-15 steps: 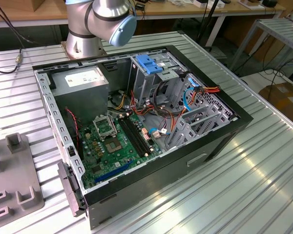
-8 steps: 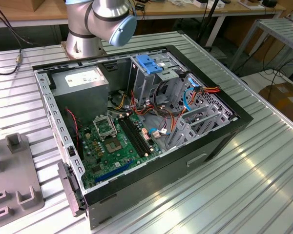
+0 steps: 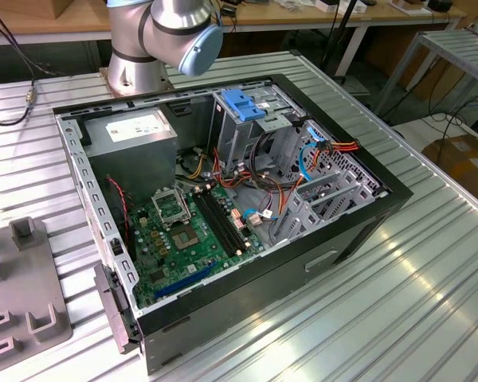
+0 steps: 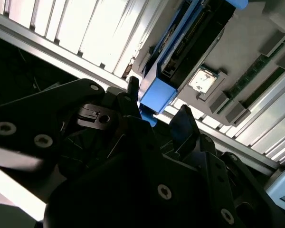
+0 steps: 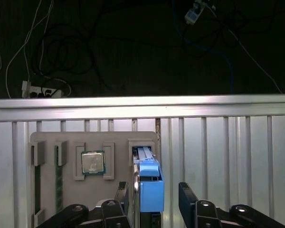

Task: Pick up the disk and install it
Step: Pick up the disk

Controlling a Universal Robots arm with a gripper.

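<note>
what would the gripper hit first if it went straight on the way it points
Most likely the disk, standing on edge in the holder slot, right between the gripper's open fingers; they'd pass either side of it. Depth is unclear, so the fingertips might touch the holder first.

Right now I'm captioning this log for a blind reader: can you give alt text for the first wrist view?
The disk stands on edge in a slot of a grey holder, within the open end effector. A chip lies in a neighbouring pocket; a ribbed metal table lies underneath.
</note>
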